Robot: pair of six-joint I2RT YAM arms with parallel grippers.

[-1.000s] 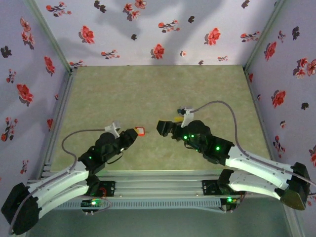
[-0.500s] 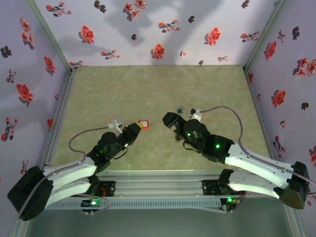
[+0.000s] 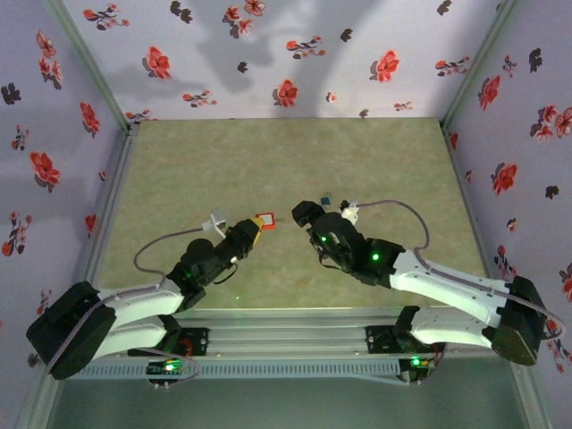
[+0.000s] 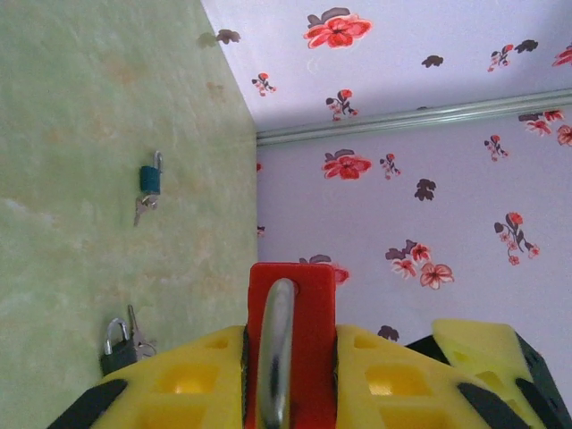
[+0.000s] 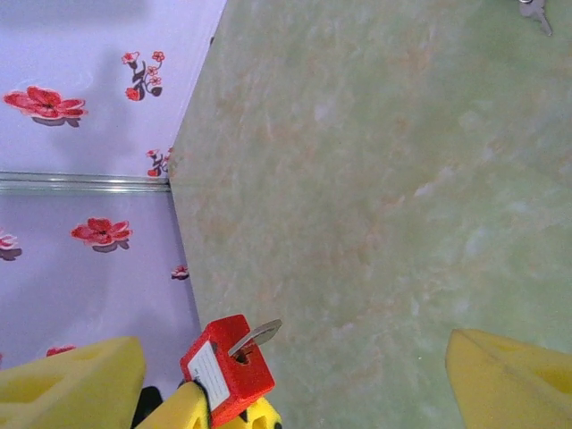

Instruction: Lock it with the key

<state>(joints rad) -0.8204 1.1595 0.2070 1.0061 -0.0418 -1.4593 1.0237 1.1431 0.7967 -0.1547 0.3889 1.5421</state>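
Mottled green tabletop (image 3: 268, 161), squarish red lock (image 5: 234, 380)

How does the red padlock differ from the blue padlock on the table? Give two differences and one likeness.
Colour: the red padlock has a bright red body, while the blue padlock has a dark blue one.
Pose: the red padlock is clamped in the left claw, while the blue padlock lies loose on the green table.
Likeness: both are padlocks with coloured bodies and silver metal parts.
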